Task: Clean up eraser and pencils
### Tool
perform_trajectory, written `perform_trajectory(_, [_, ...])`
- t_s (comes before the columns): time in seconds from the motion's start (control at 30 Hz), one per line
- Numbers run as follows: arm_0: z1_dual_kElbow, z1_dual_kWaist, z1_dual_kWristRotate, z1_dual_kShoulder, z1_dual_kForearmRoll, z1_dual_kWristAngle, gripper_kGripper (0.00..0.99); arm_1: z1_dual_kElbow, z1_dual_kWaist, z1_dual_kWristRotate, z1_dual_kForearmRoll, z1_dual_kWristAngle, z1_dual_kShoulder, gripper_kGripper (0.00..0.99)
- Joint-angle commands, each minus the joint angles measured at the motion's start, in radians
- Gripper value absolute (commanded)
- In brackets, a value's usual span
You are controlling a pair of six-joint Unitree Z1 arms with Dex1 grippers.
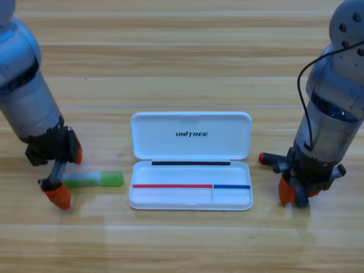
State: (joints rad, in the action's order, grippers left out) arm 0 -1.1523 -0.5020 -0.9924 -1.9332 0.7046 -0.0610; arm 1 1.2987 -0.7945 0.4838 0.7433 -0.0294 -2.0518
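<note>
white case [191, 134] lies open mid-table, lid flipped back toward the top, tray side nearer the bottom, nothing loose in the tray. Left gripper [58, 190] is down at the table left of the case, at the pale end of the green pencil [94, 180]; one orange jaw tip sits below that end, a second orange bit shows higher up by the black body, so the jaws look spread, but whether they straddle or pinch the stick can't tell. Green pencil lies flat, roughly level, bright green end pointing at the case, just beside its left edge but apart. Right gripper [293, 192] is down at the table right of the case, over the black-and-red pencil [267, 158]; only its red end and a bit of dark barrel poke out left of the gripper, near the case's right side, rest hidden, jaw gap hidden too, can't tell grip. Eraser not seen anywhere, may be hidden under an arm. Handling guess: both pencils light, stiff, smooth round barrels, likely to roll or pivot if pinched at the tip, so take mid-barrel, jaws across the stick; green one looks slick plastic, firm squeeze fine, won't crush
</note>
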Motion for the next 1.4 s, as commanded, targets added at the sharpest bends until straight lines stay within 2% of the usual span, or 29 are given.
perform_trajectory(0.03, [-0.014, 0.016, 0.018, -0.081, -0.011, 0.007, 0.988, -0.021, 0.029, -0.007, -0.025, 0.048, -0.105, 0.0])
perform_trajectory(0.13, [-0.02, 0.014, 0.02, -0.084, -0.011, 0.012, 0.988, -0.032, 0.029, -0.028, -0.005, 0.062, -0.079, 0.0])
perform_trajectory(0.2, [-0.023, 0.014, 0.018, -0.087, -0.011, 0.012, 0.988, -0.025, 0.029, -0.102, 0.042, 0.071, -0.042, 0.0])
perform_trajectory(0.27, [-0.024, 0.014, 0.018, -0.09, -0.011, 0.013, 0.976, 0.01, 0.021, -0.294, 0.11, 0.068, 0.009, 0.0])
perform_trajectory(0.33, [-0.027, 0.014, 0.017, -0.089, -0.011, 0.01, 0.927, 0.057, -0.003, -0.548, 0.172, 0.026, 0.056, 0.0])
perform_trajectory(0.43, [-0.027, 0.014, 0.015, -0.082, -0.011, 0.012, 0.828, 0.103, -0.02, -0.797, 0.208, 0.026, 0.093, 0.0])
perform_trajectory(0.57, [-0.026, 0.017, -0.006, -0.078, -0.01, 0.013, 0.646, 0.168, -0.052, -0.982, 0.225, 0.069, 0.07, 0.0])
perform_trajectory(0.7, [-0.02, 0.019, -0.06, -0.064, -0.01, 0.012, 0.342, 0.252, -0.091, -1.033, 0.235, 0.082, -0.001, 0.0])
perform_trajectory(0.77, [-0.015, 0.019, -0.06, -0.059, -0.01, 0.012, 0.261, 0.294, -0.104, -1.053, 0.238, 0.089, -0.039, 0.0])
perform_trajectory(1.07, [-0.001, 0.019, -0.052, -0.056, -0.01, 0.0, 0.236, 0.399, -0.12, -1.127, 0.24, 0.095, -0.149, 0.0])
perform_trajectory(1.4, [0.025, 0.019, -0.042, -0.062, -0.022, -0.002, 0.238, 0.406, -0.12, -1.14, 0.249, 0.097, -0.183, 0.0])
